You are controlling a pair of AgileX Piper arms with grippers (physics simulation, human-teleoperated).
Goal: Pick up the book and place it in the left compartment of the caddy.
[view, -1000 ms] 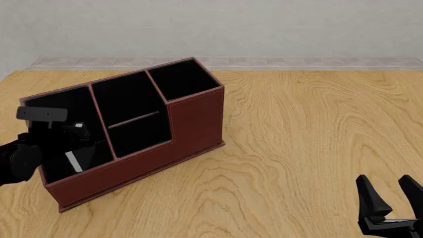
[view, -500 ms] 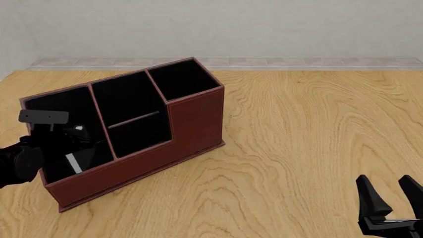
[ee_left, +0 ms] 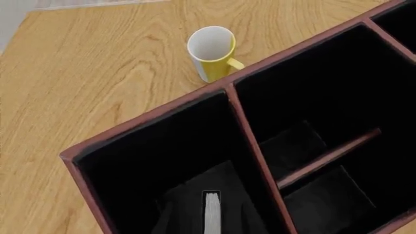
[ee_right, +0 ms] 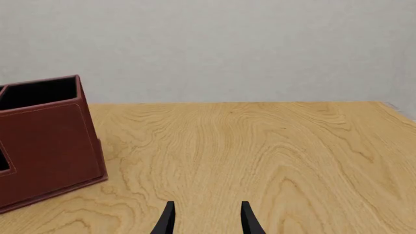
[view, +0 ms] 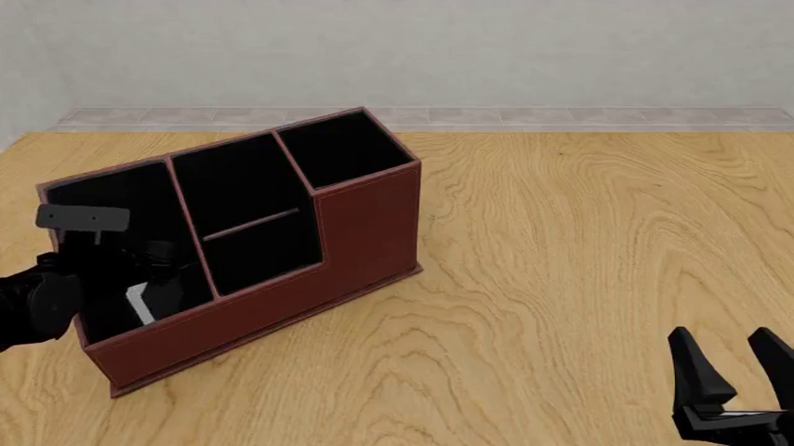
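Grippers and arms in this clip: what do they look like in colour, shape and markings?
Both are matte black. The right gripper has two slim, tapering, blade-like fingers on a black base with a thin pale line. The left gripper has a bulky rounded black arm link and a flat grey bar on top. No cables or markings show.

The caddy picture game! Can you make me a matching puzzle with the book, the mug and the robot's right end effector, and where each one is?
Things:
1. book
2. mug
3. right end effector

Places:
A. on the table behind the caddy
B. over bare table, far from the caddy
C. inside the left compartment

Pairs: 1-C, 2-A, 3-B
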